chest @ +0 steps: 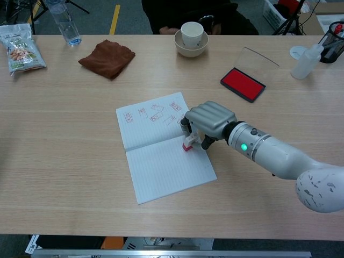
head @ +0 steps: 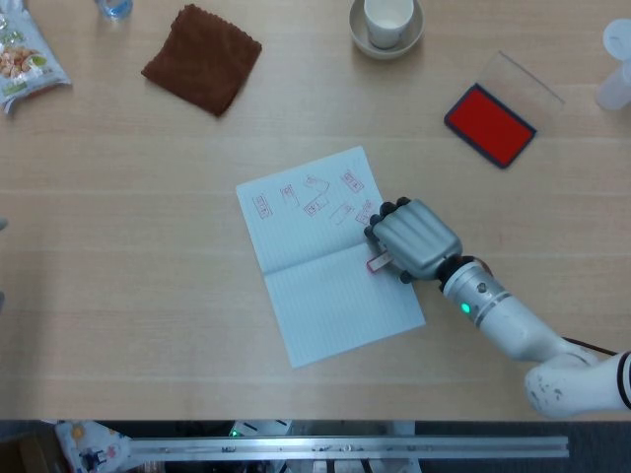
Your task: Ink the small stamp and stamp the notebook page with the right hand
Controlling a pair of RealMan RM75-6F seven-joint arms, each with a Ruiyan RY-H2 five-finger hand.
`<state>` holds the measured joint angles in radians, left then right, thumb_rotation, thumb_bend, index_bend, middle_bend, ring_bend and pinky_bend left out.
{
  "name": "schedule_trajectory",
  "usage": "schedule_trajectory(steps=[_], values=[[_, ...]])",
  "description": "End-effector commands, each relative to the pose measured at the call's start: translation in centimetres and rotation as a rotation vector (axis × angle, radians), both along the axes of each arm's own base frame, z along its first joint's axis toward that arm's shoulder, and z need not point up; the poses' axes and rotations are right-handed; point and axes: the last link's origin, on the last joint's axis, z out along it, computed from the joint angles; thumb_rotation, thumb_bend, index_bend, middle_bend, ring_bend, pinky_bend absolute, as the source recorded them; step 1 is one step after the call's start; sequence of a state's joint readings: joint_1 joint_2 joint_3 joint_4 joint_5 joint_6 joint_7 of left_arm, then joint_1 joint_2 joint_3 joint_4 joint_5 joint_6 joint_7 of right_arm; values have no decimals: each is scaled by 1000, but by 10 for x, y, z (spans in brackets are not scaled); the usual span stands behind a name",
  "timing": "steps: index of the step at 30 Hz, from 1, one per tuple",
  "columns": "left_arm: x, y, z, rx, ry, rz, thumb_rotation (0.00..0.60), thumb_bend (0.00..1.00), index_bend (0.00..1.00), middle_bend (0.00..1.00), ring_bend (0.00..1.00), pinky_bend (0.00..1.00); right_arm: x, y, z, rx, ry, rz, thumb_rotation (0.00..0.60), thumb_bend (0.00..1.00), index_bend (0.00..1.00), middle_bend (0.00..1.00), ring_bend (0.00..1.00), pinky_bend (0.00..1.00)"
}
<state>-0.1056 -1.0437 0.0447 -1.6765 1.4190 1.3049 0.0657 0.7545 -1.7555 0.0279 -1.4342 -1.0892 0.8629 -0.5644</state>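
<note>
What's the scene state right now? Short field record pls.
right robot hand: holds the small stamp, red end down on the page
notebook: open flat, several red prints on upper page, lower page blank
stamp position: at right edge of the notebook, by the centre fold
ink pad: open, red, far right, clear lid tipped back
left robot hand: only fingertips in view, at left edge
brown cloth: far left
cup in bowl: far centre
</note>
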Motion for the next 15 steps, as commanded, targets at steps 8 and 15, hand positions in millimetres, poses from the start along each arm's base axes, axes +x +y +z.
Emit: schedule_trajectory(steps=[8, 15], values=[[0, 0, 0, -1, 1, -1, 600, 325, 147, 126, 139, 104, -2, -3, -2, -9, 2, -14, 600, 329, 640, 463, 288, 335], [0, 0, 0, 0, 3, 2, 600, 325, 146, 124, 139, 104, -2, -4, -5, -6, -4, -25, 600, 328, 640, 463, 288, 335]])
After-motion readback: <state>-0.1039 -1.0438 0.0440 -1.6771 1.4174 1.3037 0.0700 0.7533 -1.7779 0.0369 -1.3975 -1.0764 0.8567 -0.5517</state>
